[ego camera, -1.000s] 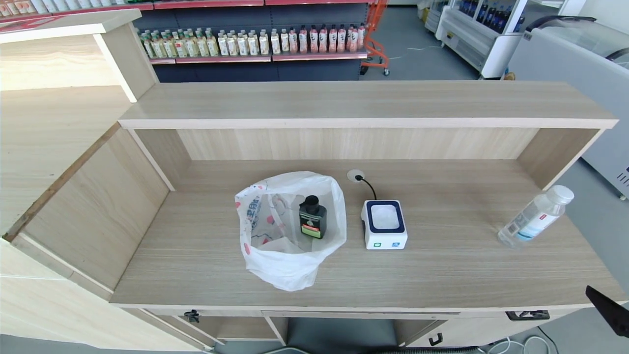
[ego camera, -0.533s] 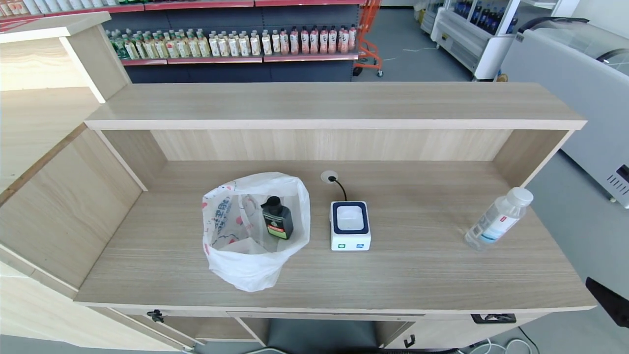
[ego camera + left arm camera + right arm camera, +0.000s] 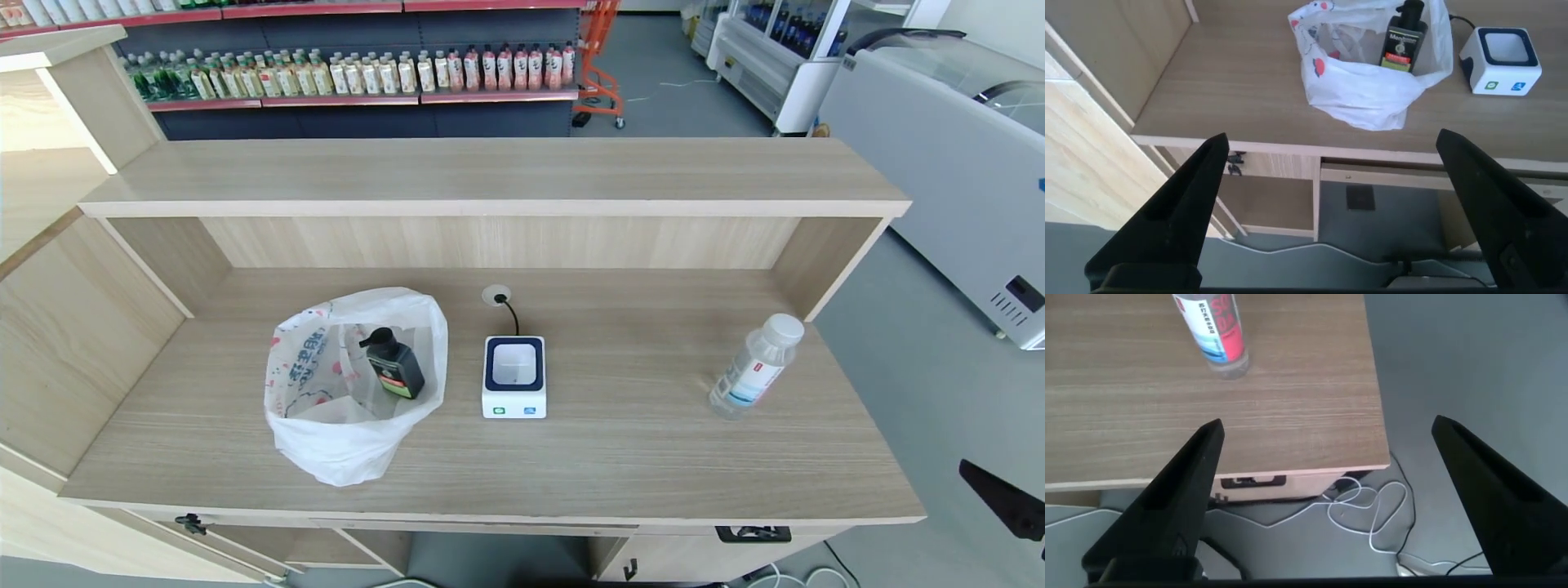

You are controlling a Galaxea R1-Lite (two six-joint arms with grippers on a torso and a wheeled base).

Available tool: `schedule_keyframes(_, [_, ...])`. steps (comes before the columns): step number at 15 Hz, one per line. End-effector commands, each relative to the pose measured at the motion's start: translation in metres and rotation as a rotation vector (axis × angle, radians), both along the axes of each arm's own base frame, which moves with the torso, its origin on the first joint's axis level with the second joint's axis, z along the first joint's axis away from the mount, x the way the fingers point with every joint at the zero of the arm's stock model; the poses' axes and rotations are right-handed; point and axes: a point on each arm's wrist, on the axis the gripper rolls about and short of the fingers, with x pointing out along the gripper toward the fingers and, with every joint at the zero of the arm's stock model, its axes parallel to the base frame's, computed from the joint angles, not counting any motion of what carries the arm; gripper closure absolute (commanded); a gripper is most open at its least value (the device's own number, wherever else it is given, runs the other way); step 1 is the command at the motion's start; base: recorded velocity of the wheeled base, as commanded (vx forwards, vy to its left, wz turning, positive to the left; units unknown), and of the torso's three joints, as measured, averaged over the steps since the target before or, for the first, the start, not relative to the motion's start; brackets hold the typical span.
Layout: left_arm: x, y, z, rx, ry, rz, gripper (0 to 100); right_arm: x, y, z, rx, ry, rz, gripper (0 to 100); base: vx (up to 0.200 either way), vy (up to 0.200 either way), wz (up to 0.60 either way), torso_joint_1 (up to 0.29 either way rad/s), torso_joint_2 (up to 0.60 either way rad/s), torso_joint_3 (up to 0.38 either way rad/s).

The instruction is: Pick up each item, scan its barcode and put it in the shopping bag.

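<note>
1. The white plastic shopping bag (image 3: 351, 408) is sitting open-mouthed on the wooden counter (image 3: 620, 457), towards the robot's left end.
2. A dark bottle (image 3: 393, 374) with a black pump top is standing inside the bag, on the side nearest the scanner (image 3: 513, 376).
3. The scanner, a small white box with a dark-framed window facing up, is resting just to the right of the bag. Its black cable (image 3: 511, 315) is running back to a round hole (image 3: 496, 295) in the counter.
4. A clear water bottle (image 3: 755, 367) with a white cap and a red, white and blue label is standing near the right end of the counter, well apart from the scanner.
5. The left gripper (image 3: 1333, 143) is hanging off the counter's near edge, in front of the bag. Its two dark fingers (image 3: 1167, 220) are spreading wide and gripping nothing.
6. The right gripper (image 3: 1328, 423) is hovering off the counter's near right corner, with the water bottle ahead of it. Its fingers (image 3: 1490, 498) are likewise gaping wide with nothing between them.
7. White cords (image 3: 1372, 510) are lying on the grey floor below that corner.
8. Behind the counter, shelves of drinks (image 3: 351, 73) are lining the aisle.
</note>
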Motion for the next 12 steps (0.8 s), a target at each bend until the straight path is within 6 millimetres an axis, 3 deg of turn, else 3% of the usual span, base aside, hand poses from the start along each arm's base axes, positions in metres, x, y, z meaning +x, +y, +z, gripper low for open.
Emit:
schedule_keyframes(1, [0.0,0.0,0.0,-0.004,0.001,0.0,0,0.007,-0.002,-0.003,0.021,0.034,0.006,0,0.0,0.0,0.0,0.0,0.0,0.0])
schedule_keyframes(6, [0.0,0.0,0.0,-0.005,0.001,0.0,0,0.05,0.01,-0.005,0.109,0.106,0.202,0,0.0,0.0,0.0,0.0,0.0,0.0])
schedule_keyframes(9, [0.0,0.0,0.0,-0.005,-0.001,0.0,0,0.082,0.004,-0.011,0.047,0.097,0.18,0,0.0,0.0,0.0,0.0,0.0,0.0])
schedule_keyframes(12, [0.0,0.0,0.0,-0.005,-0.001,0.0,0,0.096,0.004,-0.024,-0.012,0.104,0.163,0,0.0,0.0,0.0,0.0,0.0,0.0])
